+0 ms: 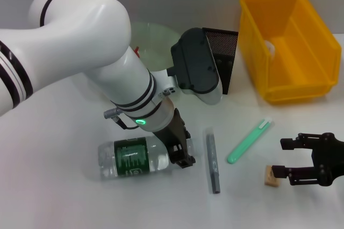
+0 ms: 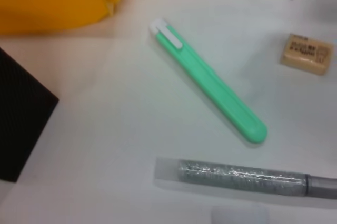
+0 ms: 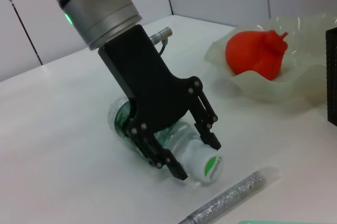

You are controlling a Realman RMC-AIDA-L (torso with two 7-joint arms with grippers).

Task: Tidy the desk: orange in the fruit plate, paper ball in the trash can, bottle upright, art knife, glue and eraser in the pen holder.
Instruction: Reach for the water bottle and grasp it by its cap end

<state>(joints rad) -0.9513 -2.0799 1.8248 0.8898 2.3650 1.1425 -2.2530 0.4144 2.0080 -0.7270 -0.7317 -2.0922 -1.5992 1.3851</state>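
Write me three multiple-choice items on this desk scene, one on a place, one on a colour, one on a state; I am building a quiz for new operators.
1. Where is the orange?
A. in the fruit plate
B. in the trash can
C. beside the eraser

2. What colour is the art knife?
A. black
B. green
C. yellow

3. How is the bottle?
A. upright
B. inside the pen holder
C. lying on its side

Answers: 1 A, the right wrist view shows it sitting in the pale bowl. 2 B, its body is mint green with a white tip. 3 C, it lies flat on the table with the left gripper around its cap end.
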